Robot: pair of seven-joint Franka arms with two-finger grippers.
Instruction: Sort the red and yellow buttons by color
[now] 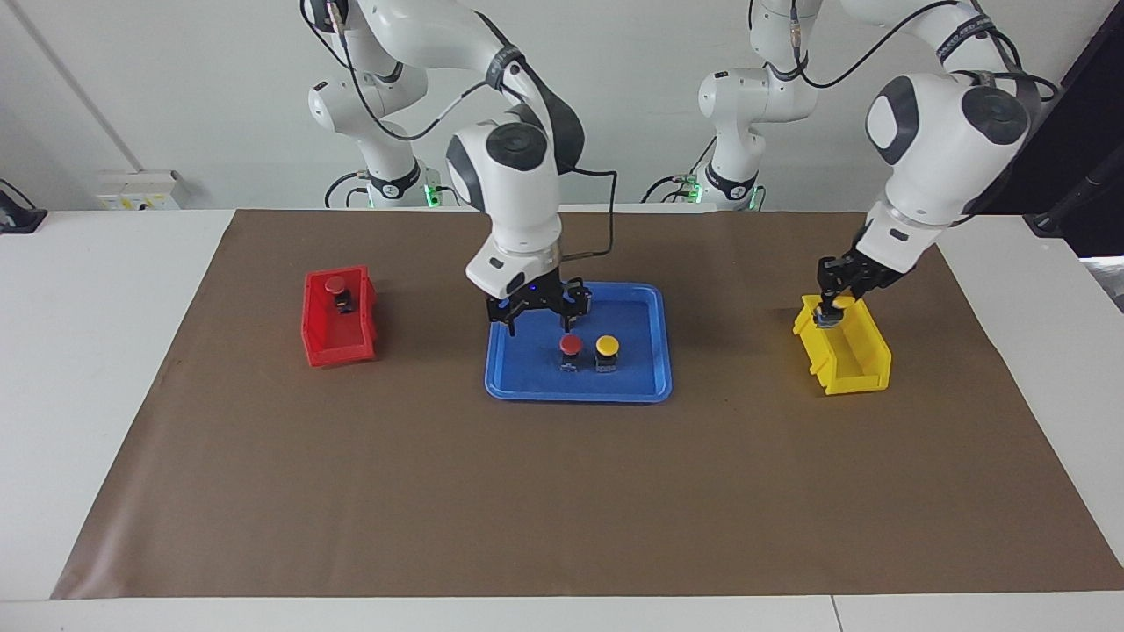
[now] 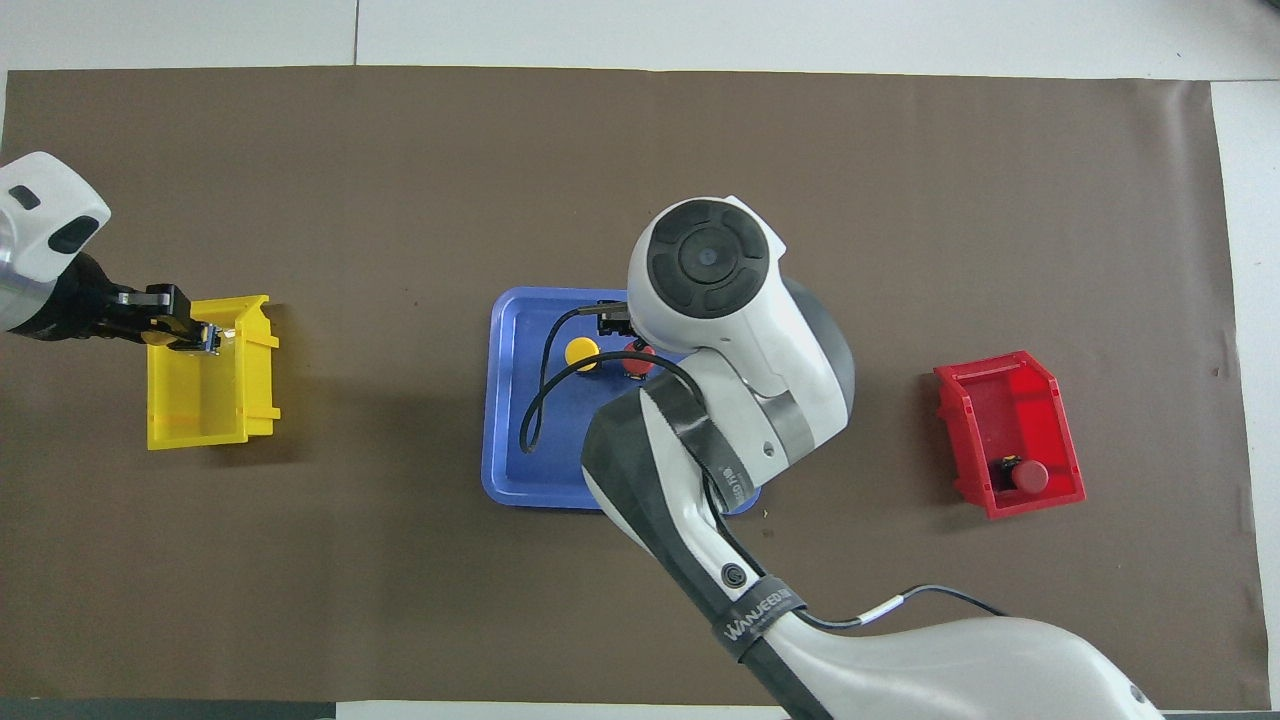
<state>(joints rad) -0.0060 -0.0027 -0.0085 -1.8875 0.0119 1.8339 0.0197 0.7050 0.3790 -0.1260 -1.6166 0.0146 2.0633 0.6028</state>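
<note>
My left gripper [image 1: 826, 309] hangs over the end of the yellow bin [image 1: 847, 351] farther from the robots, shut on a yellow button [image 1: 830, 303]. In the overhead view the left gripper [image 2: 203, 336] sits at the yellow bin's [image 2: 205, 400] rim. High over the blue tray [image 1: 580, 393], my right gripper [image 1: 543, 316] is open and holds nothing, above a red button [image 1: 571, 344] and a yellow button [image 1: 606, 345] that stand side by side. Another red button [image 1: 335, 285] lies in the red bin [image 1: 338, 342].
The right arm covers much of the blue tray [image 2: 500, 400] from above, leaving one yellow button [image 2: 582, 352] and part of a red one [image 2: 637, 360] in sight. The red bin [image 2: 1010, 400] holds its red button [image 2: 1030, 476]. Brown matting covers the table.
</note>
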